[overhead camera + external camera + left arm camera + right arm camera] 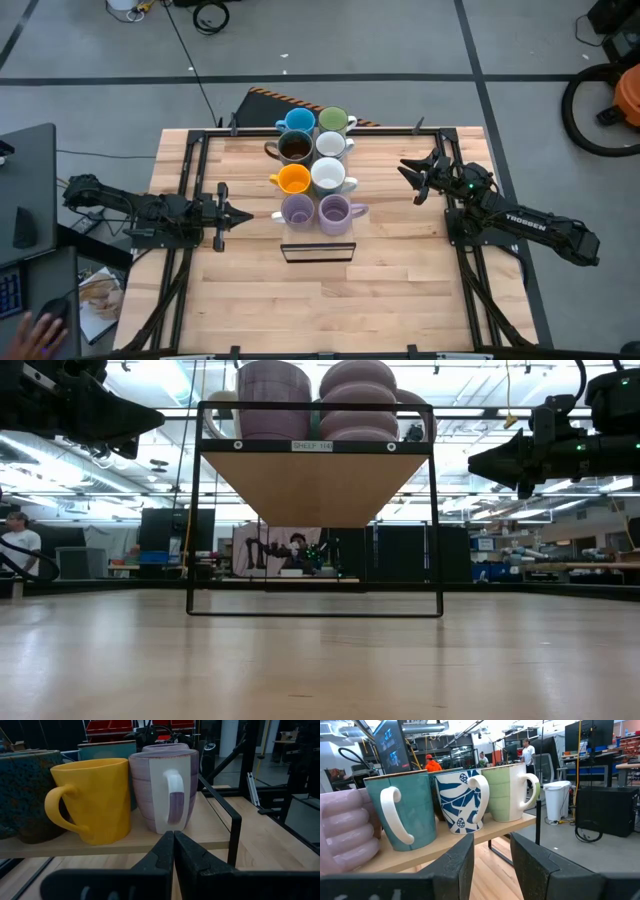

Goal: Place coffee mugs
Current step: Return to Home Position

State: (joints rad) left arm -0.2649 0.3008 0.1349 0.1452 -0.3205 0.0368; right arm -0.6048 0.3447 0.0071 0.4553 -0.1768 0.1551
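Wooden shelf, eight coffee mugs, two lavender, one teal, one blue-and-white

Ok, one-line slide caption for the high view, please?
Eight mugs sit in two columns on the shelf; left gripper shut, right gripper open, flanking it, clear of the mugs.
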